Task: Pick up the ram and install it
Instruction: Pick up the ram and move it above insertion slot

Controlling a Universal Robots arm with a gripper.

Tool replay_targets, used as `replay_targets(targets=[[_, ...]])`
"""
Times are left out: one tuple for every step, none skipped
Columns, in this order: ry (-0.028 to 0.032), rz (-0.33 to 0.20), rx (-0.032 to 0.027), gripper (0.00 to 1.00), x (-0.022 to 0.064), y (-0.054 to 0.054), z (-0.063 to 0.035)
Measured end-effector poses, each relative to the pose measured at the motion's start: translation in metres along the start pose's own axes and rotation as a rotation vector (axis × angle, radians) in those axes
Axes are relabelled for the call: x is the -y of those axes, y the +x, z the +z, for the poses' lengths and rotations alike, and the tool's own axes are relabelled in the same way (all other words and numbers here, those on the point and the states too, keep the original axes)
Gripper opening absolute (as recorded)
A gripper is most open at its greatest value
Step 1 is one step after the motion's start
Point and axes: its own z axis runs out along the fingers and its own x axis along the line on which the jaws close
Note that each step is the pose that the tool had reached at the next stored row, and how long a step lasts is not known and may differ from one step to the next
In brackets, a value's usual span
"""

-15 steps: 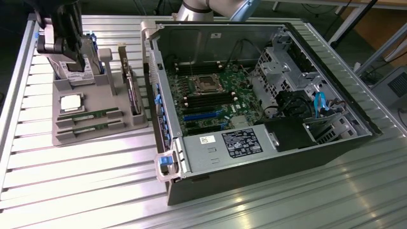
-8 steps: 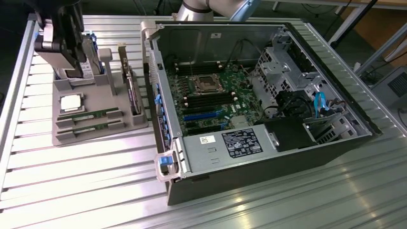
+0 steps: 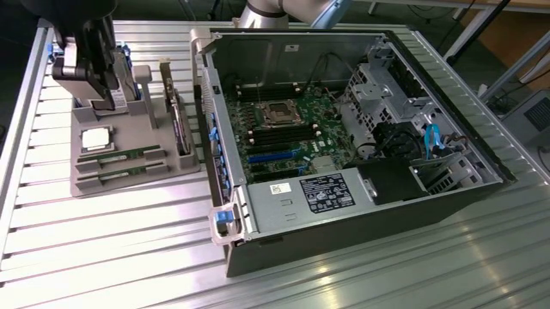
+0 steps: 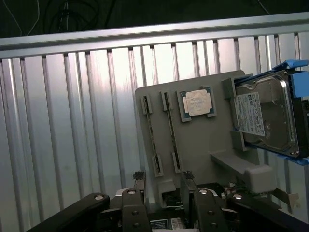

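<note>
Two ram sticks, alike, sit in slots of the grey holder (image 3: 129, 187) near the counter's (image 3: 103, 257) edge at the exterior view's left. The ram (image 3: 118, 156) is just beside the CPU (image 3: 96, 138), and its twin (image 3: 120, 170) lies next to it, toward the holder's front edge. Neither is lifted. Which of the two is meant cannot be told.

The gripper (image 3: 110, 103) hangs over the holder's rear edge, near the hard drive (image 4: 265, 116) and apart from both sticks. In the wrist view its fingers (image 4: 140, 186) are spread, with nothing between them.

The expansion card (image 3: 176, 119) stands upright along the holder's edge at the exterior view's right. Beyond it the open computer case (image 3: 481, 187) takes up the counter's middle, its motherboard (image 3: 292, 129) exposed.

Assessment: the step in hand is the approach to the pick. A sound grasp calls for centring on the stick's mid-length, with the fingers square across its thin faces and clear of the twin and the CPU. The lift should go straight up, so the ends do not bind in the slots.
</note>
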Motion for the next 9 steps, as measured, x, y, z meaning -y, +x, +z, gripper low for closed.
replay_targets(targets=[[-0.0003,0.0,0.0034,0.42,0.0001,0.0,0.0016],[-0.0006,0.0,0.0068,0.42,0.0002,0.0,0.0031],[-0.0009,0.0,0.0098,0.42,0.0002,0.001,0.0043],[-0.0012,0.0,0.0129,0.42,0.0003,0.001,0.0057],[-0.0015,-0.001,0.0161,0.42,0.0004,0.001,0.0072],[-0.0019,-0.001,0.0204,0.42,0.0005,0.001,0.0088],[-0.0025,-0.001,0.0248,0.42,0.0005,0.001,0.0101],[-0.0029,-0.001,0.0289,0.42,0.0006,0.001,0.0113],[-0.0032,-0.001,0.0331,0.42,0.0006,0.002,0.0125]])
